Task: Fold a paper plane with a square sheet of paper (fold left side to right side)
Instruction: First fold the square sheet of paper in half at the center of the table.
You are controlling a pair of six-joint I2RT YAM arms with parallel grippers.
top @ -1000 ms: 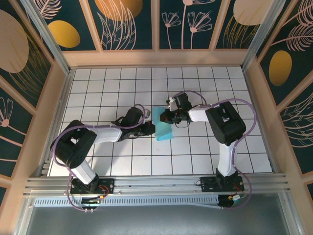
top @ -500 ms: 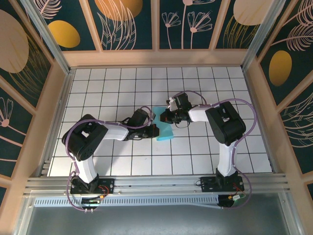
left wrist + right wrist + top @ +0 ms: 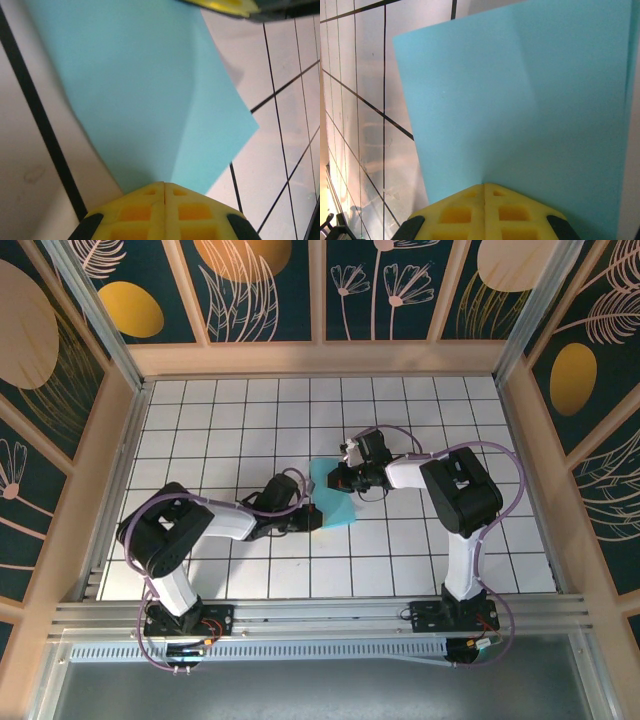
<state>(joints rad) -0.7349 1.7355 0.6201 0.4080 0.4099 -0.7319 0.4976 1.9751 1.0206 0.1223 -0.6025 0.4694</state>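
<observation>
Near the middle of the white grid table [image 3: 220, 410], in the top external view, the square sheet of paper [image 3: 340, 508], already folded over, is pressed down by the two closed grippers. The left gripper [image 3: 316, 519] is placed at the sheet's near-left edge and the right gripper [image 3: 338, 480] on its far half. Compared with a second ago, the left gripper has been drawn a little toward the near side of the table. The right gripper has scarcely been moved, and the sheet's outline has stayed about the same.

From the left wrist, the left gripper [image 3: 164, 192] is seen with its yellow pads pressed together on an edge of the paper [image 3: 145, 90]. The sheet is bowed, with a soft bend running up from the pads. One corner is left free over the tiles at the right. A yellow finger of the right gripper [image 3: 225, 5] is glimpsed at the top edge.

From the right wrist, the right gripper [image 3: 484, 195] is likewise pressed down on the sheet [image 3: 520, 100]. The sheet fans away from the pads with only a faint bend.

No sharp crease can be made out, but the left-to-right fold is judged already made and now being pressed. The small shift by the left arm is taken as a slide of its closed tips along the folded left edge to press the crease.
</observation>
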